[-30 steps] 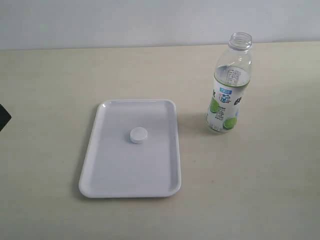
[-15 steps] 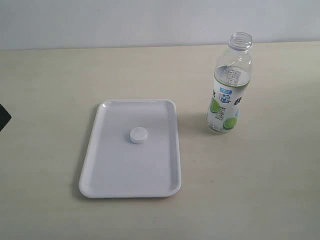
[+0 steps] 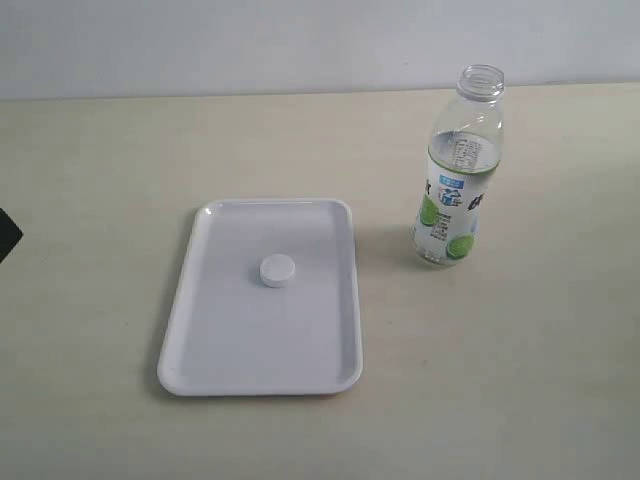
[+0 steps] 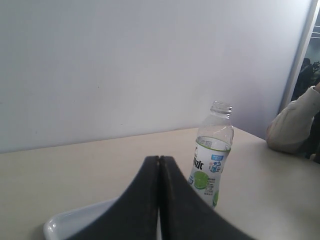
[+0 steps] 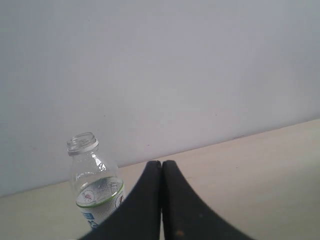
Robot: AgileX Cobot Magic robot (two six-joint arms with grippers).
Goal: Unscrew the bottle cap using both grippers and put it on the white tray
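The bottle cap (image 3: 277, 271) lies flat on the white tray (image 3: 215, 350), near its middle. The bottle (image 3: 457, 170) stands upright on the table right of the tray, its neck open with no cap on it. It also shows as the bottle (image 4: 212, 150) in the left wrist view and as the bottle (image 5: 95, 190) in the right wrist view. My left gripper (image 4: 159, 162) is shut, fingers pressed together with nothing between them, well back from the bottle. My right gripper (image 5: 161, 166) is likewise shut and empty. A corner of the tray (image 4: 75, 222) shows beneath the left fingers.
A beige table (image 3: 520, 380) carries everything, with a pale wall (image 3: 300, 40) behind it. A small dark shape (image 3: 6, 235) sits at the exterior view's left edge. A person's sleeve (image 4: 295, 125) rests on the table's far end in the left wrist view.
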